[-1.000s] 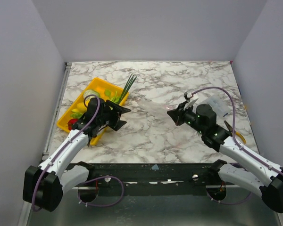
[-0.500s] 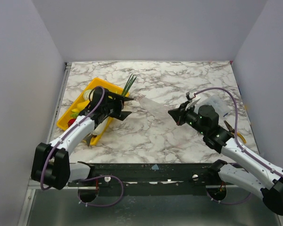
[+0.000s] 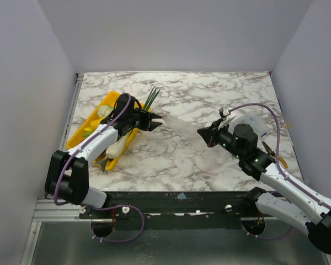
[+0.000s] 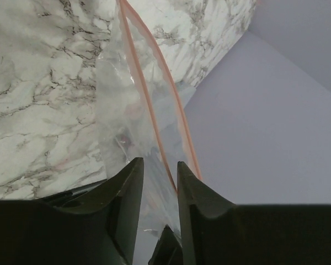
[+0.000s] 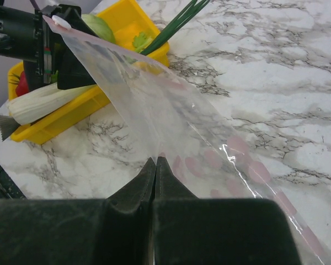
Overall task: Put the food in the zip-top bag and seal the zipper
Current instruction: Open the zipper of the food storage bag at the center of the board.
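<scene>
The clear zip-top bag (image 3: pixel 179 126) hangs stretched between my two grippers above the marble table. My left gripper (image 3: pixel 154 121) is closing on its left end by the tray; in the left wrist view the jaws (image 4: pixel 159 161) stand narrowly apart with plastic (image 4: pixel 121 99) and the pink zipper (image 4: pixel 154 110) between them. My right gripper (image 3: pixel 200 132) is shut on the bag's other edge (image 5: pixel 155 159). The food lies in the yellow tray (image 3: pixel 113 97): a pale green round piece (image 3: pixel 105 111), thin green stalks (image 3: pixel 151 98), a red piece (image 5: pixel 23 85) and a pale stalk (image 5: pixel 44 102).
A smaller clear packet (image 3: pixel 248 118) lies at the right behind my right arm. A tool with a yellow part (image 3: pixel 277 158) lies near the table's right edge. Grey walls close in the left, far and right sides.
My left gripper has swung from the tray's near side toward the far right to the bag's left end and is closing on it. The bag now hangs taut. The right arm has barely moved.
</scene>
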Robot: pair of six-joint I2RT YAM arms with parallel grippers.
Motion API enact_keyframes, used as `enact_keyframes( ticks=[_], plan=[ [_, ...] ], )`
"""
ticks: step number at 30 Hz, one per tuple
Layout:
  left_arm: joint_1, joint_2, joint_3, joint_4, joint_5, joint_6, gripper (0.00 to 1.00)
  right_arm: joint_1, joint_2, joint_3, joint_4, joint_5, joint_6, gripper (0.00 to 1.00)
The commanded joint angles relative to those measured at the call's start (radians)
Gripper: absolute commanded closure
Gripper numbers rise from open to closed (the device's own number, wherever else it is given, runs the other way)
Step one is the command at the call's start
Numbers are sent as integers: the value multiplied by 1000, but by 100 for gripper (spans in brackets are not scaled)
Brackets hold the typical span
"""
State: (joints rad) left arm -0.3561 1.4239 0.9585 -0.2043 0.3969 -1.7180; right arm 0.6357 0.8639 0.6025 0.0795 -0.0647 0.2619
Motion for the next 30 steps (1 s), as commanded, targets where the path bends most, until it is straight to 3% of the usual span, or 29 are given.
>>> enact_keyframes(
  ticks=[1,10,12,15,18,23,25,27,28,30],
  plan=[
    [-12,48,14,-50,49,-87,70,2,-9,7,-3,11,-1,99],
    [-48,101,29,20,96,-99,75,2,5,3,9,-5,6,99],
    [-53,111,32,40,108,-100,80,2,13,2,15,-16,9,99],
    [-54,105,42,63,106,-67,99,2,28,5,6,-24,19,99],
    [-54,69,80,23,26,51,100,2,35,25,-53,-1,22,98],
    [-62,2,145,-71,-107,328,100,1,49,94,-211,61,55,64],
    [-65,-18,151,-60,-127,442,100,2,49,118,-259,36,64,39],
    [-80,-24,167,-51,-140,557,100,2,43,135,-299,24,95,5],
    [-93,-19,190,-64,-142,625,100,2,41,142,-317,26,121,0],
    [-124,-8,242,-128,-166,718,100,2,48,170,-361,13,160,0]
  ],
)
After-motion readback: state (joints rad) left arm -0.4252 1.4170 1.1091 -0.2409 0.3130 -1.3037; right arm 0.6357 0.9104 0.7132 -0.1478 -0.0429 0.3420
